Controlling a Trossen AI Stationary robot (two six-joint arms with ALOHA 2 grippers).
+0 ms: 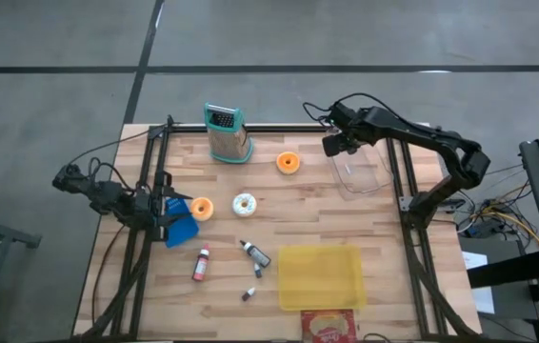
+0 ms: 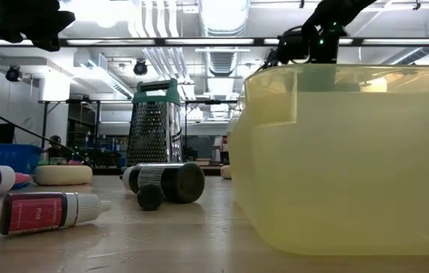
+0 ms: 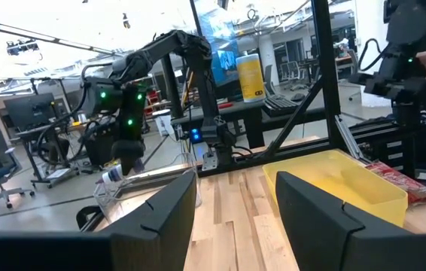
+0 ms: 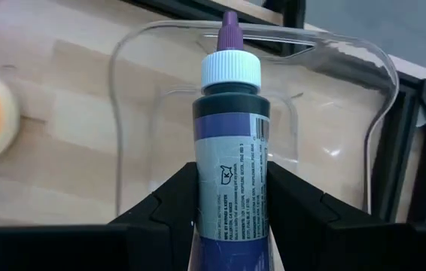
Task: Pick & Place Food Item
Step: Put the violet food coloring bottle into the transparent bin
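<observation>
Right gripper (image 4: 228, 203) is up over the far right part of the counter (image 1: 308, 214), jaws clamped on a purple-tipped bottle (image 4: 228, 162) with a white cap and dark body; the bottle sits between the 2 jaws, tip pointing forward past them. Directly beyond and below the jaws is a clear plastic container (image 4: 254, 113), its rim framing the bottle tip in the right wrist view; whether the bottle is above the rim or already inside, cannot tell. High view puts the right gripper (image 1: 338, 143) at the container's (image 1: 360, 171) far-left corner. An orange donut (image 1: 289, 163) lies on the counter just off to the side of those jaws, with a metal grater (image 1: 228, 133) with teal trim farther the same way. Left gripper (image 3: 232, 218) waits at the left edge of the counter, jaws part open with nothing between them; the gap looks out along the bare wood, with the yellow tray (image 3: 345, 177) ahead to one side. High view shows the left gripper (image 1: 160, 211) beside a blue item (image 1: 183, 229), with a second orange donut (image 1: 201, 209) just past it. A white frosted donut (image 1: 245, 203) sits mid-counter, between both sets of jaws. Near the yellow tray (image 1: 320, 276) lie a red bottle (image 1: 200, 263), a dark bottle (image 1: 255, 252) and 2 small bottles (image 1: 249, 294). A red packet (image 1: 328, 326) sits at the counter's front edge.
</observation>
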